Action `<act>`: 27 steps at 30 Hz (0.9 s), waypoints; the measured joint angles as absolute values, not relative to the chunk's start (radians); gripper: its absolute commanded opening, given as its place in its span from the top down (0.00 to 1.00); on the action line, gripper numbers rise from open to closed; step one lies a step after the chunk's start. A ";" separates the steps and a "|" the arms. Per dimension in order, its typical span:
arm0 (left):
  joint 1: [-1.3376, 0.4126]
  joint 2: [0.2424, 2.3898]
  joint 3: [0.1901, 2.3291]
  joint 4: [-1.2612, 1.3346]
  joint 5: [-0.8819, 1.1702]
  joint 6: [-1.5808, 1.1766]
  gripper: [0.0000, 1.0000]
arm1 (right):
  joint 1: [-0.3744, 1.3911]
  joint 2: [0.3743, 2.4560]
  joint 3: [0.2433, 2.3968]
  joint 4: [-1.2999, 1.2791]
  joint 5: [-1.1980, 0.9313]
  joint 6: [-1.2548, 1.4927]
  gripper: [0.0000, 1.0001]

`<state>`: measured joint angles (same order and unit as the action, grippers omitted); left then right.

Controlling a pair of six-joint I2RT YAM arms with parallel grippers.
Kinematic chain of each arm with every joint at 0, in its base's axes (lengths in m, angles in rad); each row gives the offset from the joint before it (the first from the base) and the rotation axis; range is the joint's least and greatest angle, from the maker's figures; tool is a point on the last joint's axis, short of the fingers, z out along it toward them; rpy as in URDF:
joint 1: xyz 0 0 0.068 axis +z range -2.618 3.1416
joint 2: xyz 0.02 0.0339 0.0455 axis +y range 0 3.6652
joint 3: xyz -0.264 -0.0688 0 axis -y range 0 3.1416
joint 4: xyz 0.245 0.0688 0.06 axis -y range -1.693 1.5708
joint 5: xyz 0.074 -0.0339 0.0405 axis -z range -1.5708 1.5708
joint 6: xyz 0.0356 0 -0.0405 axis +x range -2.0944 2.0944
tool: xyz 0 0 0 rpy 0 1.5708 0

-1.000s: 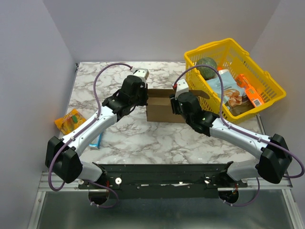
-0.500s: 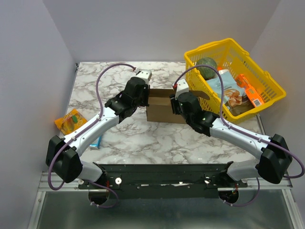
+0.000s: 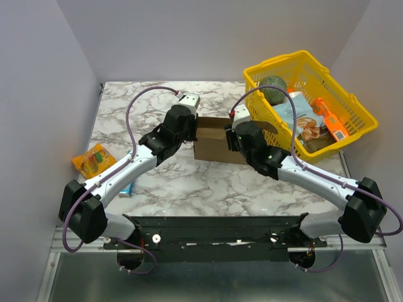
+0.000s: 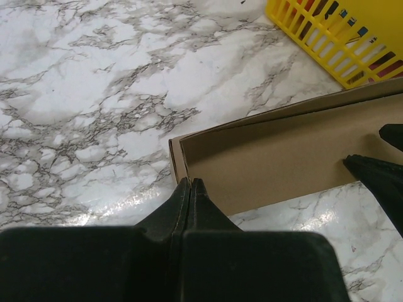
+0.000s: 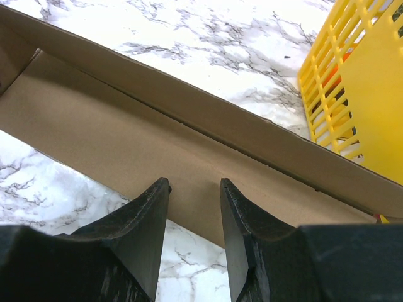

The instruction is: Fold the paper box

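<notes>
Paper box (image 3: 211,143), plain brown cardboard, sits at the centre of the top view on the marble surface (image 3: 189,182), just left of the yellow basket (image 3: 340,139) and between the two wrists. Left jaws are closed tight with no gap. Their tips touch the box's edge at its corner, in the lower middle of the left wrist view, and no cardboard shows between them. Right jaws stand a little apart, and in the right wrist view the near edge of a box wall crosses the gap between the two fingers (image 5: 148,217). Whether either one presses the card I cannot tell. The top view hides both pairs of tips behind the wrists. The left wrist view catches a dark fingertip (image 4: 378,179) of the other arm over the box at the frame's right edge. Only the top view shows the orange packet (image 3: 93,158) at the left edge and the printed packets (image 3: 308,126) in the basket, whose print is too small to read.
</notes>
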<state>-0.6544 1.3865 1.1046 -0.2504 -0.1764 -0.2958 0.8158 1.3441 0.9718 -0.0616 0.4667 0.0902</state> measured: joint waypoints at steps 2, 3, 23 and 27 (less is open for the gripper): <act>-0.655 1.386 1.101 -0.239 -0.177 -0.296 1.00 | 0.816 1.338 0.973 -0.073 0.465 0.094 0.51; -0.656 1.386 1.099 -0.235 -0.178 -0.296 1.00 | 0.816 1.335 0.973 -0.080 0.462 0.097 0.49; -0.665 1.399 1.158 -0.290 -0.179 -0.231 1.00 | 0.815 0.952 1.102 -0.722 0.419 0.241 0.25; -0.667 1.398 1.158 -0.292 -0.179 -0.224 1.00 | 0.767 0.941 1.123 -0.819 0.464 0.252 0.27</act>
<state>-0.6670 1.3975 1.1576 -0.2920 -0.1791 -0.2237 0.7673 0.9405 1.1233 -0.8192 0.4641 0.2516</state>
